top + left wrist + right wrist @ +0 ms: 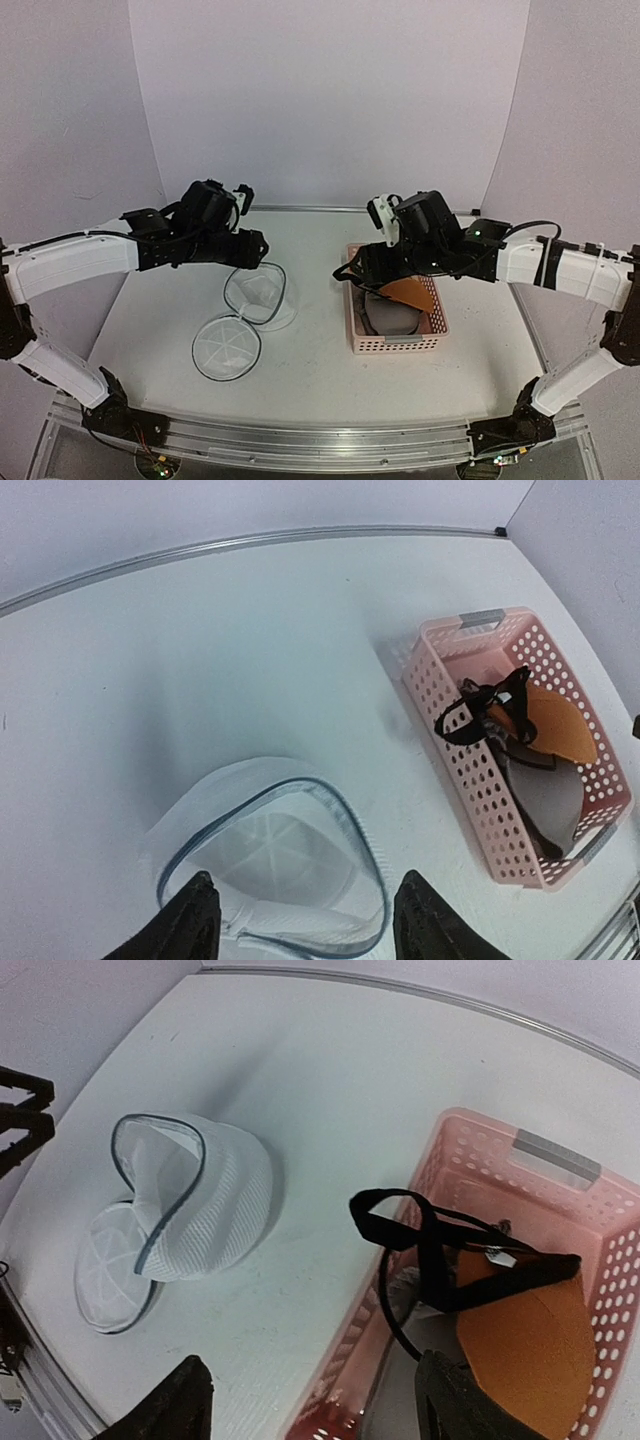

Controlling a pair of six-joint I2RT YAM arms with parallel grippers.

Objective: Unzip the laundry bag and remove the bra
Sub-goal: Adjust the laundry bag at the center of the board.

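We are looking at a round, translucent white mesh laundry bag (pixel 262 295) that is lying open on the white table (pixel 310 375), left of centre, with its dark zipper rim gaping towards the front left. Its circular mesh lid (pixel 226 347) is hanging off the near side and resting flat on the table. The left gripper (pixel 307 885) is hovering well above the bag's rim, and its two dark fingers (pixel 195 920) are standing spread. We are seeing nothing pinched between them. The small bra (pixel 410 292), with its orange-brown cups and thin black straps (pixel 430 1250), is lying inside the pink perforated rectangular plastic basket (pixel 395 345), well apart from the bag, on the right half of the table. One strap loop is reaching out over the basket's left wall. A grey padded shape (pixel 548 798) is lying under the orange cup. The right gripper (pixel 312 1365) is hanging above the basket with its jaws spread wide and gripping nothing that we can make out.
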